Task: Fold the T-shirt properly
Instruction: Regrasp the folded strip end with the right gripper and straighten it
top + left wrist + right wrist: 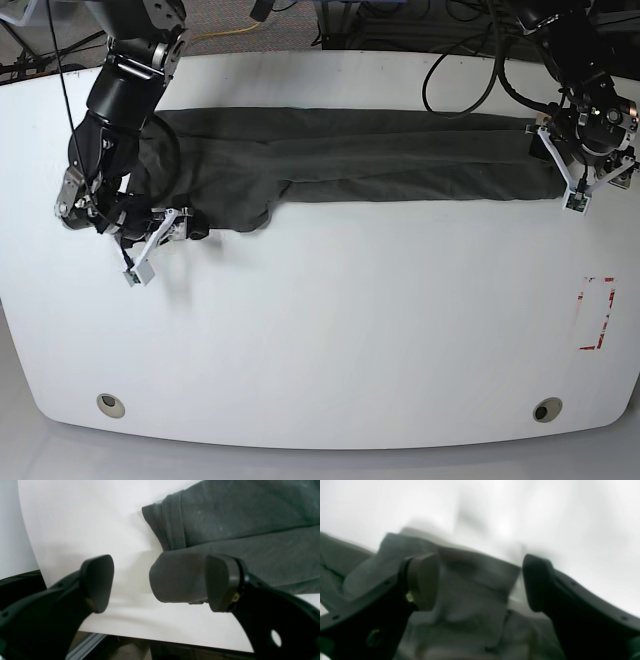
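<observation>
The dark charcoal T-shirt (350, 155) lies folded into a long band across the far half of the white table. My left gripper (578, 172) is at the band's right end. In the left wrist view it (160, 585) is open, and a rounded fold of the shirt (177, 577) lies between the fingers, against the right one. My right gripper (165, 235) is at the band's bunched left end. In the blurred right wrist view it (480, 582) is open, with the shirt's cloth (470, 600) between and under the fingers.
The table's (330, 330) near side is bare white. A red rectangle mark (597, 313) sits at the right. Two round holes (111, 404) (546, 410) lie near the front edge. Cables (470, 80) trail at the back. The shirt's right end is below the left gripper.
</observation>
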Tool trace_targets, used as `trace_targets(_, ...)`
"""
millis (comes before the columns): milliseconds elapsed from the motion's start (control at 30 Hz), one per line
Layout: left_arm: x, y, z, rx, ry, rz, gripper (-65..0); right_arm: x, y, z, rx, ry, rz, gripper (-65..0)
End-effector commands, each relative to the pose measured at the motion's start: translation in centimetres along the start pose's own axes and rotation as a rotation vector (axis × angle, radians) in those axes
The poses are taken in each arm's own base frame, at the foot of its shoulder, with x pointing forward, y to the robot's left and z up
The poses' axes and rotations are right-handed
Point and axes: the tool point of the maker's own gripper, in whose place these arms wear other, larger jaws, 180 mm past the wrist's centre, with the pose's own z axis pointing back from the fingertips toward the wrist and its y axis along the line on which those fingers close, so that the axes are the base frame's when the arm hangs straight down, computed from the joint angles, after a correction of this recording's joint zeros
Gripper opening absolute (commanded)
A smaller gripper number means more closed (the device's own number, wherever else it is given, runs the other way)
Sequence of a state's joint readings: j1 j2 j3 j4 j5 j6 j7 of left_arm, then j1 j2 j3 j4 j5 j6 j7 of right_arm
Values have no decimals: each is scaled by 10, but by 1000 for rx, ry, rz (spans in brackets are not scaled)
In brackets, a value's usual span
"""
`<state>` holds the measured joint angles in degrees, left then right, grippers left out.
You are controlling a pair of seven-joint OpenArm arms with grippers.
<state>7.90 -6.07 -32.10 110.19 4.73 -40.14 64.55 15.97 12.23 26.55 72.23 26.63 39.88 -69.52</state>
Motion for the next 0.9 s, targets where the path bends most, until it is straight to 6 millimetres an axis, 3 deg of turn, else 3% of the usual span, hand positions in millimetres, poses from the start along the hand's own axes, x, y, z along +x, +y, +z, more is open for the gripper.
trace_targets(0,12,1,3,7,-35,-26,-133,32,-4,18,-31,-73,49,-170)
trace_targets(200,16,-4,2,-4,-41,-43,-133,29,-10,21,-41,-64,46,-170)
trace_targets(433,17,-4,2,-3,-44,-43,-133,14,-11,10,-18,-35,6,-170)
trace_targets(867,16,-4,2,-3,-41,-44,-133,-7,12,-10,40,-12,-24,-170)
